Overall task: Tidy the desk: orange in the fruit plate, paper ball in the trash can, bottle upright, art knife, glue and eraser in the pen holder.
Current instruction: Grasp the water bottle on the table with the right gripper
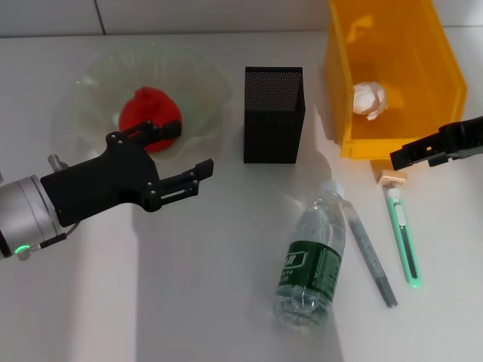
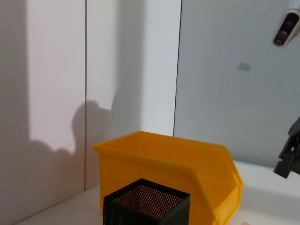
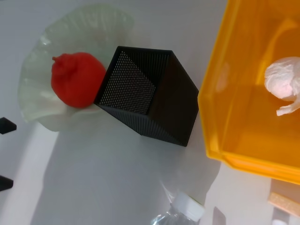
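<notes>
Red-orange, the orange (image 1: 151,117) sits in the fruit plate (image 1: 94,90), at our ten o'clock. Our left gripper (image 1: 186,162) hangs beside it, fingers spread, empty. The paper ball (image 1: 368,99) lies inside the trash can (image 1: 438,68). At five o'clock the bottle (image 1: 312,260) lies flat. The right gripper (image 1: 404,154) is open and empty.

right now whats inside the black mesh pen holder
Nothing that shows. In the right wrist view the pen holder looks empty along its inner walls, though its bottom is not fully visible. The eraser and the green knife lie on the desk near the trash can.
</notes>
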